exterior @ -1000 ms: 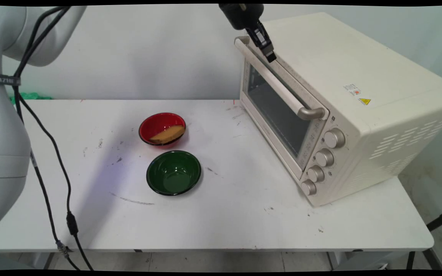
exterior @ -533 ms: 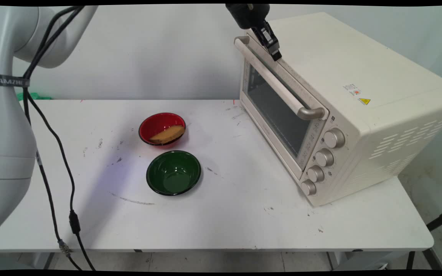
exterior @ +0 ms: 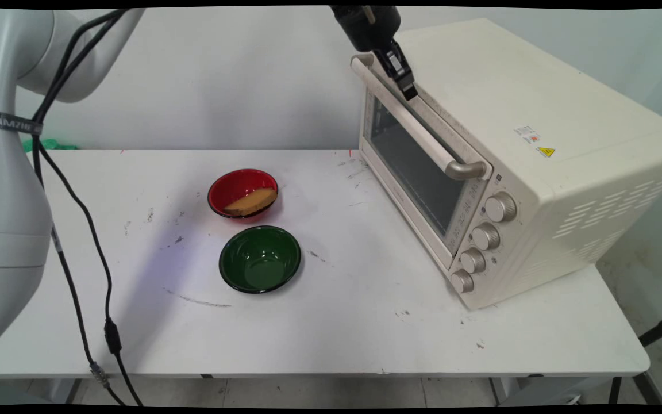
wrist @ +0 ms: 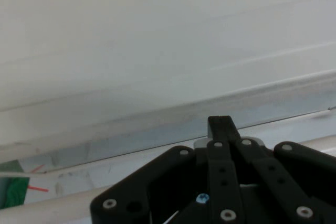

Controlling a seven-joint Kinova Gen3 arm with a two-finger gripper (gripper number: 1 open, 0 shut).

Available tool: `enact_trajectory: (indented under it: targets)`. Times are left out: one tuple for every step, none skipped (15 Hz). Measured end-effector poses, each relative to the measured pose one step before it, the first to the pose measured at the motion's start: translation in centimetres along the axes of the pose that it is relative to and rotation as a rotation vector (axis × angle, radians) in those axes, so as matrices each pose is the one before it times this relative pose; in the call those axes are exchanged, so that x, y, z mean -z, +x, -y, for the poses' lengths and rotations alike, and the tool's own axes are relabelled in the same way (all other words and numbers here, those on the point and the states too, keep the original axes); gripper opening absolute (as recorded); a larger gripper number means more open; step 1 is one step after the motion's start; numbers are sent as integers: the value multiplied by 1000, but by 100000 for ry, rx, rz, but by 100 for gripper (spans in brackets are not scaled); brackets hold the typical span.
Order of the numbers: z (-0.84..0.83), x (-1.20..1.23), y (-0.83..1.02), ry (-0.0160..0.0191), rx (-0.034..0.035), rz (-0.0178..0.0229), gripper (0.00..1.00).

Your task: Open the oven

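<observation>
My black gripper [exterior: 408,92] hangs at the top front edge of a cream toaster oven [exterior: 515,115], just behind the far end of its door handle [exterior: 417,129]. Its fingers are shut together with nothing between them, and the tip touches or nearly touches the oven's top edge. In the hand view the gripper [wrist: 219,123] points at the oven's pale top, and the handle [wrist: 47,205] runs across below it. The glass door [exterior: 417,172] is closed.
A red bowl [exterior: 233,184] holding a piece of bread [exterior: 252,201] stands mid-table, with an empty green bowl [exterior: 260,259] just in front of it. Several knobs [exterior: 483,236] run down the oven's front right. Black cables [exterior: 72,218] hang at the left.
The gripper shifted slightly right along the oven's top edge, then came back a little left and lower. The oven door and both bowls have not moved.
</observation>
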Motion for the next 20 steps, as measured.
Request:
enact_trajectory:
  targets:
    - [-94,-32,-183,-23,-108,162,0]
    - [-116,-79,-184,-107,-144,209,0]
    - [-74,-105,-193,-46,74,109,0]
    - [-89,-139,-240,-28,135,106,0]
    - [-94,-167,-209,-28,99,66,0]
    - [-62,-162,-224,35,157,81,0]
    - [-48,-191,-275,75,255,89,0]
    - [-46,-190,-290,109,224,159,0]
    - [-43,-156,-275,115,182,131,0]
    - [-46,-141,-341,148,184,147,0]
    - [-66,-131,-356,116,3,233,0]
    - [-61,-73,-354,113,-47,234,0]
    - [-115,-26,-466,215,-226,260,0]
    - [-110,30,-394,239,-269,166,0]
    - [-121,78,-404,347,-438,68,0]
    - [-182,124,-473,485,-631,28,0]
    - [-207,172,-509,582,-604,-39,0]
    - [-237,227,-562,625,-557,-139,0]
    - [-216,193,-473,503,-457,-157,0]
    - [-268,218,-602,554,-506,-176,0]
